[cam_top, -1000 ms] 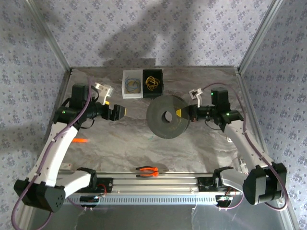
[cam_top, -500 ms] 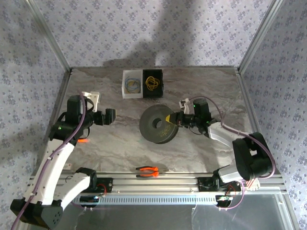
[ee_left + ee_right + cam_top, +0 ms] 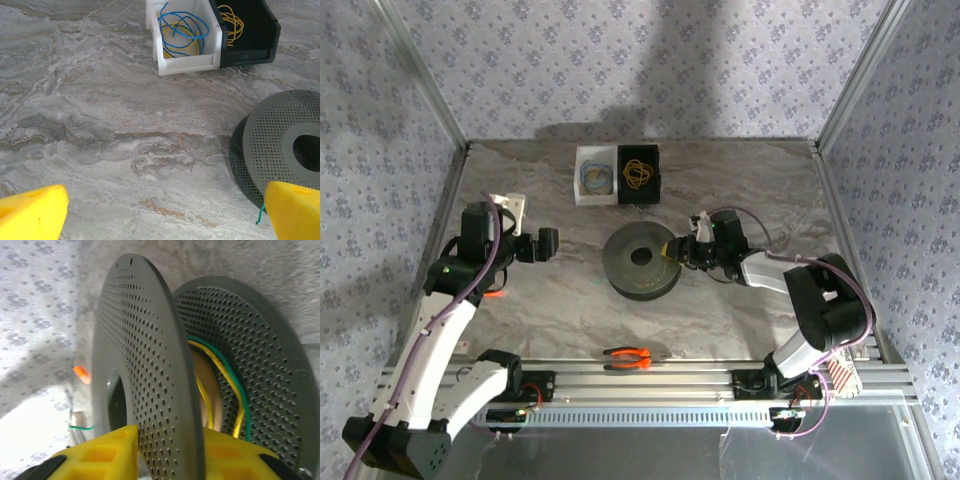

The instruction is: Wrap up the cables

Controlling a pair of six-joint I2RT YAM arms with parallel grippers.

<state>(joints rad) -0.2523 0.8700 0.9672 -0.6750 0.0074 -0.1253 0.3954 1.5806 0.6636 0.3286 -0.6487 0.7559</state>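
Note:
The dark grey perforated spool (image 3: 640, 262) lies mid-table. My right gripper (image 3: 678, 250) is at its right rim. In the right wrist view the right gripper (image 3: 170, 440) is open, one yellow finger on each side of the spool's near flange (image 3: 150, 365). Green cable (image 3: 239, 390) and yellow cable (image 3: 212, 362) run round the core between the flanges. A green cable end (image 3: 260, 215) pokes out from under the spool (image 3: 285, 145). Loose blue and yellow cables (image 3: 180, 30) lie in the white bin, yellow cables (image 3: 232, 22) in the black bin. My left gripper (image 3: 545, 245) (image 3: 165, 200) hangs open left of the spool, holding nothing.
The white bin (image 3: 578, 175) and the black bin (image 3: 656, 175) stand side by side at the back. Orange-handled pliers (image 3: 628, 356) lie by the front rail. A small orange object (image 3: 490, 294) lies under the left arm. Patterned walls close in both sides.
My right arm has carried the spool leftward and down, and its jaws have parted. My left arm drew back left.

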